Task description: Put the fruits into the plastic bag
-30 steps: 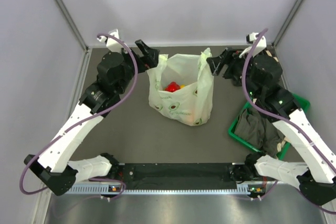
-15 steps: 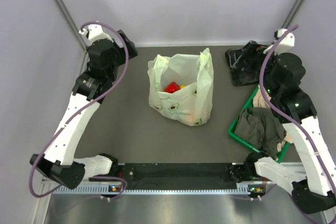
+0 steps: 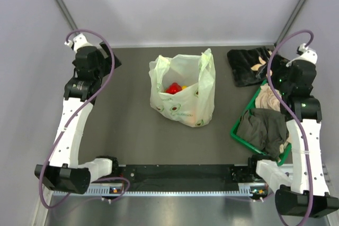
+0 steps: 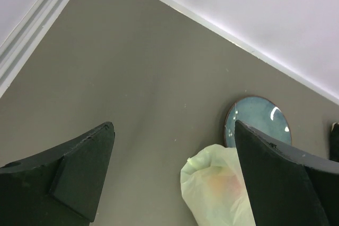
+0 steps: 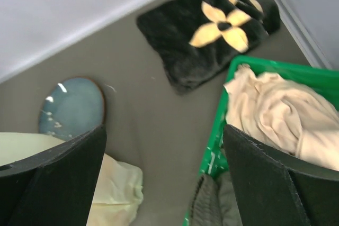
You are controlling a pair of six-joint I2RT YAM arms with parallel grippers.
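Note:
The pale green plastic bag (image 3: 183, 92) stands upright mid-table, mouth open, handle loops up. Inside it I see the fruits: a red round one (image 3: 173, 88) and a yellow piece (image 3: 184, 87); anything deeper is hidden. My left gripper (image 4: 174, 125) is open and empty, well to the left of the bag, whose corner (image 4: 217, 189) shows low between its fingers. On the far right my right gripper (image 5: 164, 128) is also open and empty, up by the back end of the basket.
A round blue-grey plate (image 4: 257, 120) lies behind the bag, also seen from the right (image 5: 71, 107). At back right lies a black cushion with a yellow flower (image 3: 246, 67). The green basket (image 3: 239, 130) holds dark clothes (image 3: 262, 128) and a beige cloth (image 5: 275, 109).
Both arms have pulled back from the bag's handle loops toward the side walls. The right jaws have spread wider. The bag has stayed where it was.

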